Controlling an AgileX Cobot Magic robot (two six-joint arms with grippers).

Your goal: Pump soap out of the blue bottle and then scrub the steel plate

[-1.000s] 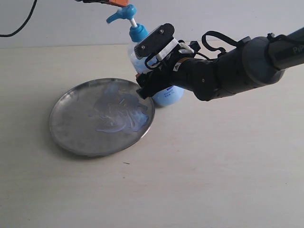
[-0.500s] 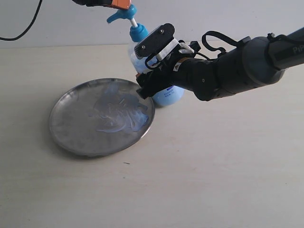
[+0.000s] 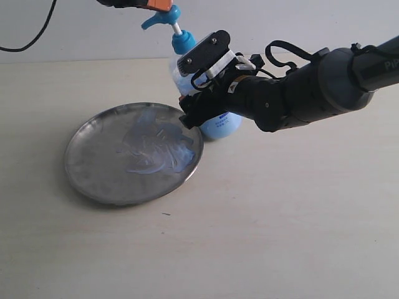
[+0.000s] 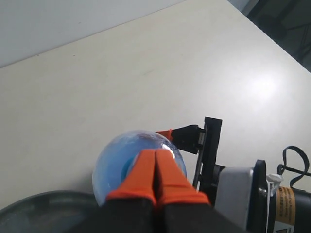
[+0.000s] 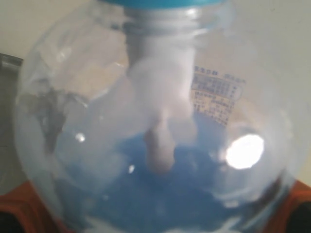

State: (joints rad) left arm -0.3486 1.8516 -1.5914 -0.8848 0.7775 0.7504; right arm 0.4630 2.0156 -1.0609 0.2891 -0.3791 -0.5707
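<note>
Pale beige table [image 3: 280, 218] carries everything. At the far left the steel plate [image 3: 93, 168] lies flat, its rim just beside the right gripper [image 3: 194, 109], with soap [image 3: 159, 156] smeared on the half nearer that gripper. The left gripper [image 3: 157, 5], orange tips pressed together on nothing, rests on the pump head [image 3: 161, 17]. Directly beneath it stands the blue bottle [image 3: 221, 126], clasped round its body between the right gripper's spread fingers.
</note>
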